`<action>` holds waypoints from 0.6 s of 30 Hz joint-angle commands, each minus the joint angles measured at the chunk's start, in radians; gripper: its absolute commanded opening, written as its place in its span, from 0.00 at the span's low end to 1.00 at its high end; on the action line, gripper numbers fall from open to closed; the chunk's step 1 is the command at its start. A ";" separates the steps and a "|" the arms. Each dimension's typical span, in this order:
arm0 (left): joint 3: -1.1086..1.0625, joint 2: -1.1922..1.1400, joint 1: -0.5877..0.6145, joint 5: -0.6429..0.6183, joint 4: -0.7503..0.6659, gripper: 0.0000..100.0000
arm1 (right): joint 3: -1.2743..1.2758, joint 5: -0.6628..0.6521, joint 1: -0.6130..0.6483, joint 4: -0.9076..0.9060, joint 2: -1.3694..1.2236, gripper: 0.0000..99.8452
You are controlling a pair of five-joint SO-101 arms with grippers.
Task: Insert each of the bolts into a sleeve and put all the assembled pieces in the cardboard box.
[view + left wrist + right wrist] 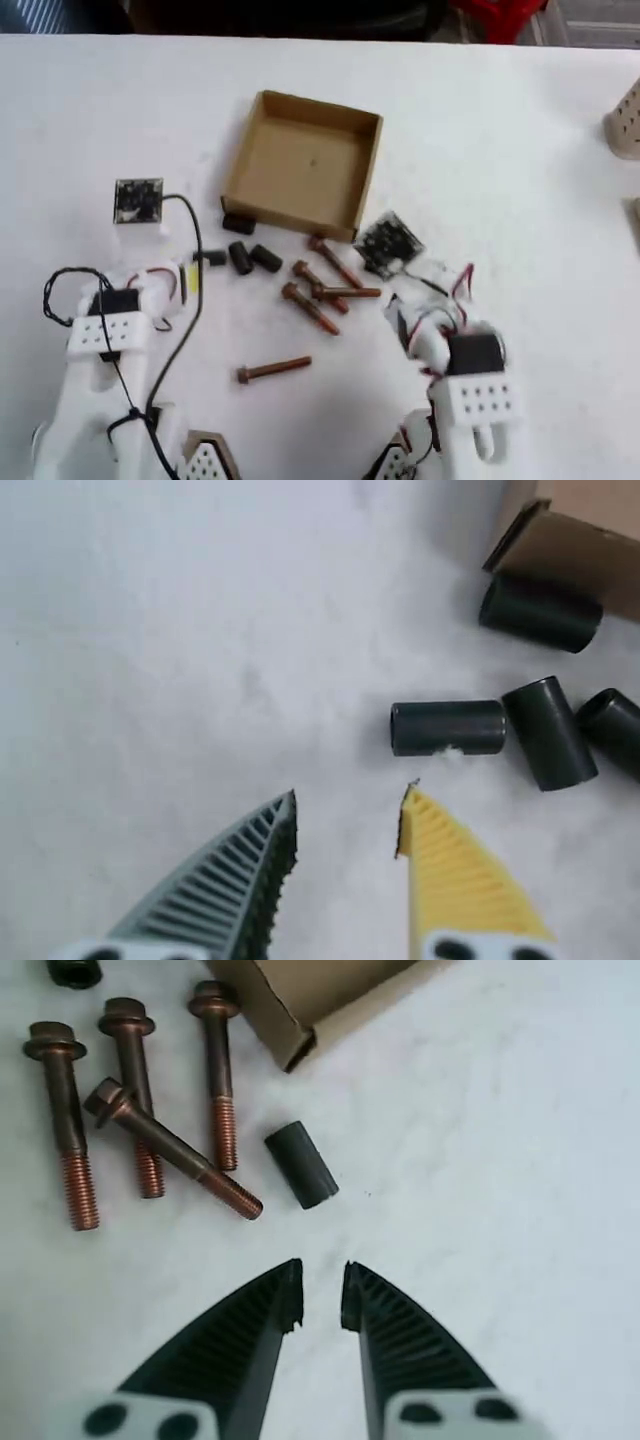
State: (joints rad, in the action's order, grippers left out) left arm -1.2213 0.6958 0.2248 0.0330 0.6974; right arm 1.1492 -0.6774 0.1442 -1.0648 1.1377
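Fingers of the left gripper (345,805), parted and empty, face a sleeve (447,728) lying crosswise near the cardboard box (570,550). Those of the right gripper (320,1295), barely parted, face a second sleeve (300,1164).

Both arms are white plastic with perforated housings. The left arm (100,345) trails a looping black cable (190,290); the right arm (470,395) carries red and white wires (462,285). The left gripper (350,800) pairs a grey ribbed finger (220,880) with a yellow one (455,870). The right gripper (320,1280) is ribbed black.
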 commanded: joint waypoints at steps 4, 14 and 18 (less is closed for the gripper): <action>0.048 -0.001 0.008 -0.011 -0.032 0.18 | -0.347 -0.107 0.058 0.030 -0.547 0.08; 0.043 -0.002 0.007 -0.005 -0.060 0.18 | -0.661 -0.358 0.081 0.028 -1.130 0.14; 0.043 -0.002 0.007 -0.003 -0.060 0.18 | -0.703 -0.446 0.081 0.036 -1.234 0.17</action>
State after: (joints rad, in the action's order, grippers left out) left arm -1.2213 0.6958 0.2248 0.0330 0.6621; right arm 0.5217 -1.0426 0.2194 -1.0480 -0.0284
